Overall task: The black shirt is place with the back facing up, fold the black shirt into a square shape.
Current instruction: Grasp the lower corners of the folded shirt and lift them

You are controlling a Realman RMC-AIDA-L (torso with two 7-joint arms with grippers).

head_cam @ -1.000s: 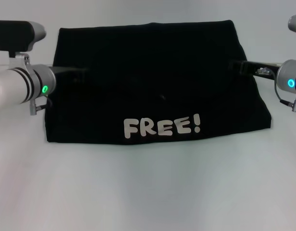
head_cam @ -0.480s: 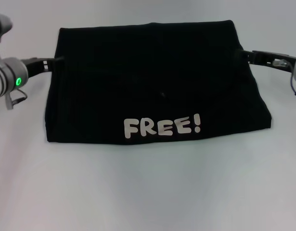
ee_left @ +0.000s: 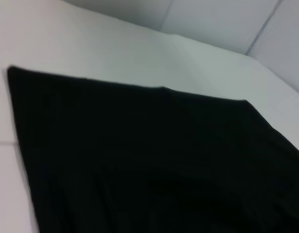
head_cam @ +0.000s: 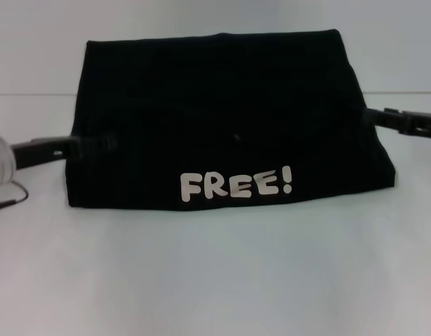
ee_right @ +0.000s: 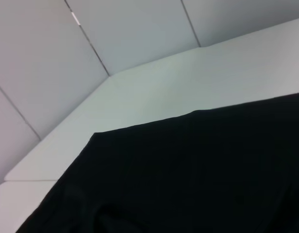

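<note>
Two grippers flank the black shirt (head_cam: pixel 229 119), which lies folded on the white table (head_cam: pixel 215 280), long axis running side to side. Left gripper (head_cam: pixel 96 145) reaches onto its left edge, right gripper (head_cam: pixel 401 124) sits just beside its right edge; whether either grasps cloth I cannot tell

White tabletop (head_cam: pixel 215 273), plain and smooth; pale panelled wall (ee_right: pixel 115 34) behind it, with thin seams between the panels.
</note>
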